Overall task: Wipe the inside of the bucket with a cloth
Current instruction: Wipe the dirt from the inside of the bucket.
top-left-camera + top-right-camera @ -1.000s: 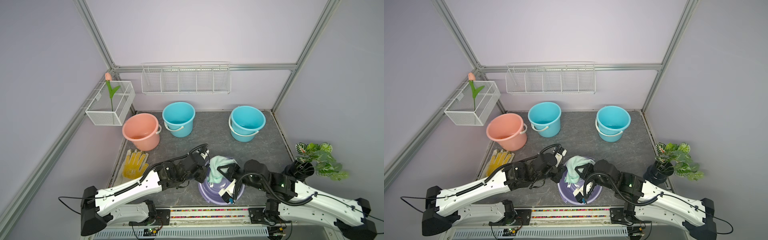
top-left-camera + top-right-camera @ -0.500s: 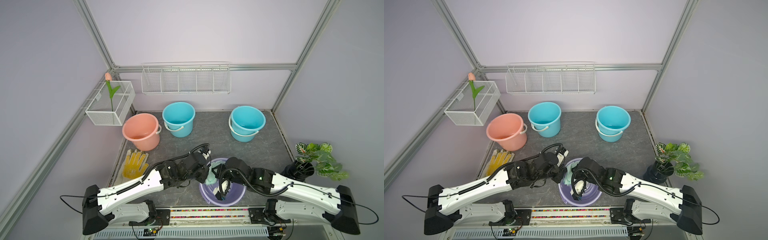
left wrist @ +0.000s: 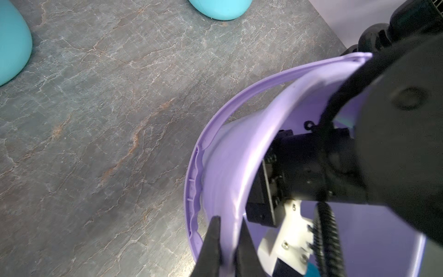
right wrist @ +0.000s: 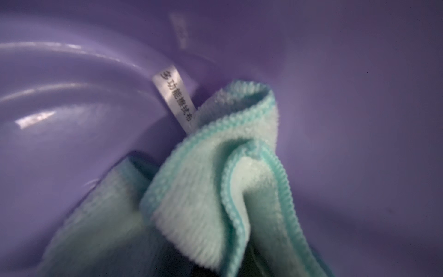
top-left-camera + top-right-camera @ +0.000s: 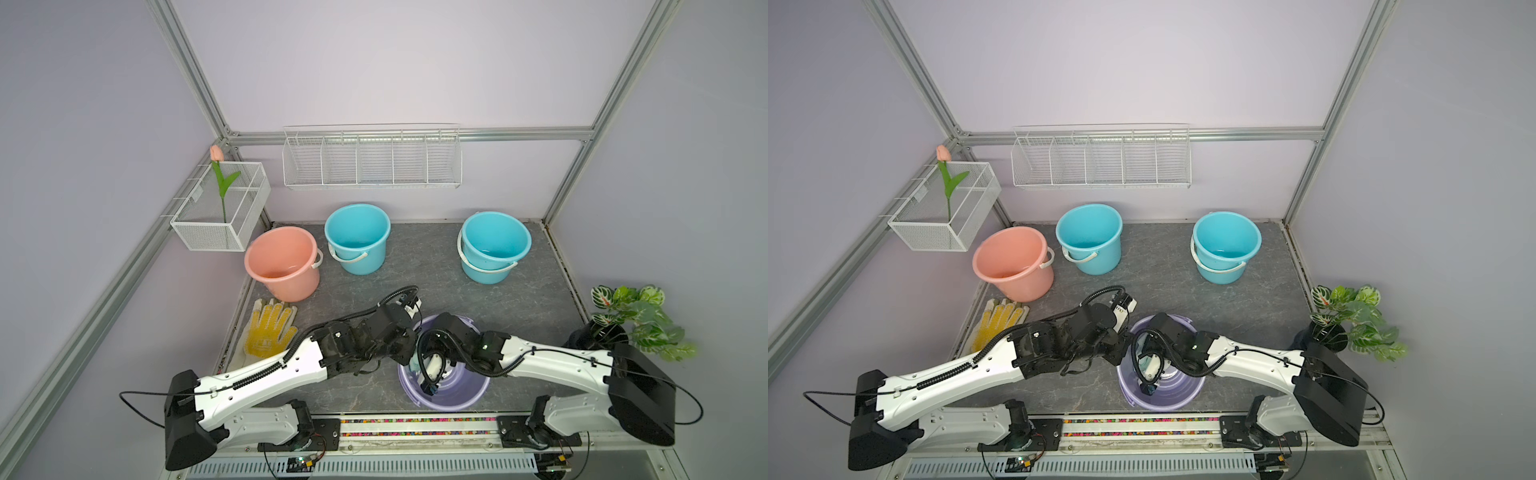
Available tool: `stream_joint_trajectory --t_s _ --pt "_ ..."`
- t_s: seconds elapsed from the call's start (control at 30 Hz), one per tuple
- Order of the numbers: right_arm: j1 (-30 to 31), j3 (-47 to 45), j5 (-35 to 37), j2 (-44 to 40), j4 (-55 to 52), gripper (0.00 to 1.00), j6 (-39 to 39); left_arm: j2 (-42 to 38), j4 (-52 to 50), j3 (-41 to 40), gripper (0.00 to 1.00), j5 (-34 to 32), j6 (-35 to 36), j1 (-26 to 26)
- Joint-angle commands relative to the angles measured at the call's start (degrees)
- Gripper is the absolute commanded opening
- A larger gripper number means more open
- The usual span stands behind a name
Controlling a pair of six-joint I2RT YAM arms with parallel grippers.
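At the near edge of the grey table [image 5: 419, 270], between the two arms, stands the purple bucket [image 5: 440, 405]. Its left wall is pinched in the closed left gripper [image 3: 229, 221], with one finger outside the rim and one inside. The right gripper [image 5: 422, 368] reaches down inside the bucket, clamped on the bunched mint-green cloth [image 4: 215, 191], whose folds and white label [image 4: 176, 99] sit close to the inner wall; only a sliver of cloth shows in both top views.
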Motion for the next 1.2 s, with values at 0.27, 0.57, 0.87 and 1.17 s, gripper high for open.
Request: stream_joint_trajectory --t_s 0.27,0.57,0.87,1.17 --pt "-0.98 -1.44 -3.07 7.78 8.84 0.07 4.95 -0.71 1.42 1.42 0.0 2.61 0.71 -0.49" --pt "-0.29 0.62 -3.32 -3.18 4.5 0.07 2.55 -0.51 1.03 1.33 0.0 1.29 0.62 -0.47" --pt "2.7 6.88 -3.44 -13.09 -4.31 0.07 -4.92 0.7 1.71 1.59 0.0 1.12 0.55 -0.52" --pt "5.04 13.98 2.77 -14.51 -8.11 0.07 -9.34 0.78 1.27 1.59 0.0 1.12 0.57 -0.45"
